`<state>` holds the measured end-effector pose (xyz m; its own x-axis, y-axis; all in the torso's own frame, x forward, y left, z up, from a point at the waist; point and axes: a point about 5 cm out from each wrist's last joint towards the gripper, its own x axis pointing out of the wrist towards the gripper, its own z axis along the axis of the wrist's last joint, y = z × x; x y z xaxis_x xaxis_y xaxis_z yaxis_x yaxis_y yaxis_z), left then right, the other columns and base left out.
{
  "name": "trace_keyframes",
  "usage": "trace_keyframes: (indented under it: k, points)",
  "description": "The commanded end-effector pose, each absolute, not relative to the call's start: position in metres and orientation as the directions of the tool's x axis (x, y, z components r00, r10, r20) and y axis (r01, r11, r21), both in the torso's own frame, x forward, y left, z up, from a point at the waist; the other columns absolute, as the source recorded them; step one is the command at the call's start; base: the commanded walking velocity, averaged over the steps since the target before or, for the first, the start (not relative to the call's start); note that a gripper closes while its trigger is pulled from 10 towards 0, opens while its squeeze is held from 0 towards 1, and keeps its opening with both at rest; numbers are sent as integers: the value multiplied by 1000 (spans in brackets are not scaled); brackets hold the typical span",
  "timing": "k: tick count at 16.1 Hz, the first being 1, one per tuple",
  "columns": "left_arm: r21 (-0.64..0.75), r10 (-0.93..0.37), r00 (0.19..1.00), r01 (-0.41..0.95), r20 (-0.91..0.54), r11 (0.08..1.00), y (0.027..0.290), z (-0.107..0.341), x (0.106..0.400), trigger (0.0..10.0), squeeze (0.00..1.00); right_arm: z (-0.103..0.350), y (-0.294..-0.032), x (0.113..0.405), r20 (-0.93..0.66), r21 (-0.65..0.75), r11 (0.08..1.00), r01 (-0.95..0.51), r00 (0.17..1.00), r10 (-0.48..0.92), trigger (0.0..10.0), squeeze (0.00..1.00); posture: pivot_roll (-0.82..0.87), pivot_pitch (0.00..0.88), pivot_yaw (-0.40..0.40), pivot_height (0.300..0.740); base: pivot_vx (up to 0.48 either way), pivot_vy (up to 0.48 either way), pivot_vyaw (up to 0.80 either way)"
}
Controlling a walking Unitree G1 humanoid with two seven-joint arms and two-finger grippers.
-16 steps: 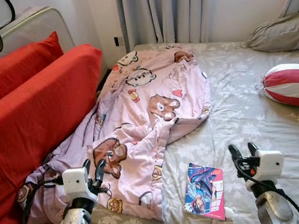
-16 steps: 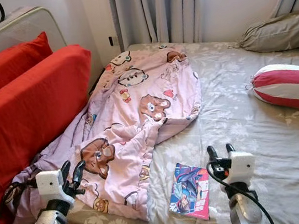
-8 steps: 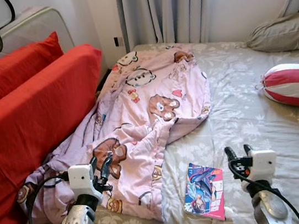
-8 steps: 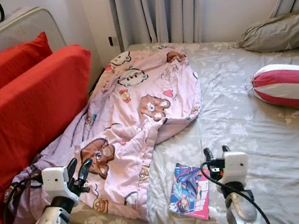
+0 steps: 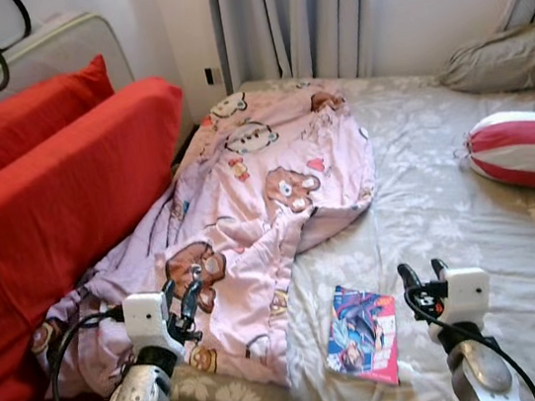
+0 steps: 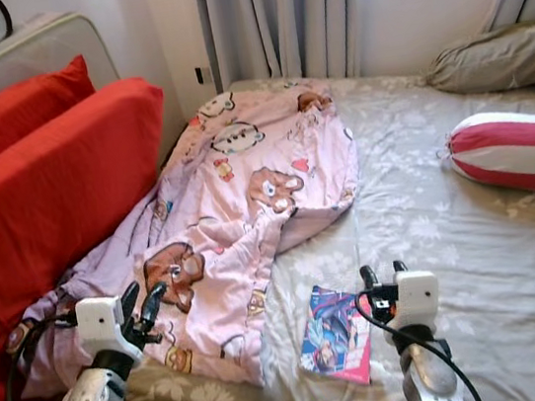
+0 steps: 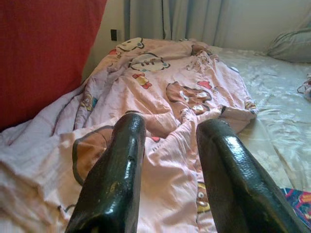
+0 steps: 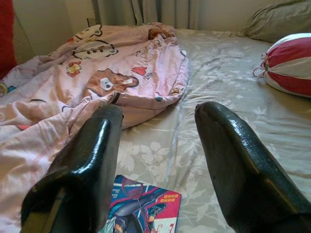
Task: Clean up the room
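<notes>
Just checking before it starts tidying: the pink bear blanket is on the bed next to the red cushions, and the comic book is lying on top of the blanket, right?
Not quite. The comic book lies on the bare grey sheet beside the pink bear blanket, not on top of it; the left eye view shows this. The blanket does lie next to the red cushions.

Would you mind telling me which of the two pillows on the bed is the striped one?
The red and white striped bolster pillow, lying on the robot's right side of the bed. The other, the plain grey-beige pillow, lies beyond it, nearer the curtains.
</notes>
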<state>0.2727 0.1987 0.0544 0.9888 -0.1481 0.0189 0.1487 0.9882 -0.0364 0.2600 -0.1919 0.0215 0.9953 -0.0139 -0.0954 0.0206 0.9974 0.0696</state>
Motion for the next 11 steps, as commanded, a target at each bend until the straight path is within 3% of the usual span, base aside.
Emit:
trace_keyframes:
  k: [1,6,11]
  points:
    - [-38,-147,989,148,16,988,199,55,271,10000,0,24,-191,262,-84,74,997,21,996,-15,10000,0,-10,17,-1,680,0,0,0]
    - [-37,-146,989,146,12,989,200,55,271,10000,0,19,-191,261,-127,57,998,35,992,-27,10000,0,-9,16,-1,680,0,0,0]
    - [-33,-143,990,143,6,989,201,54,271,10000,0,20,-187,262,-110,69,997,24,994,-16,10000,0,-8,17,0,650,0,0,0]
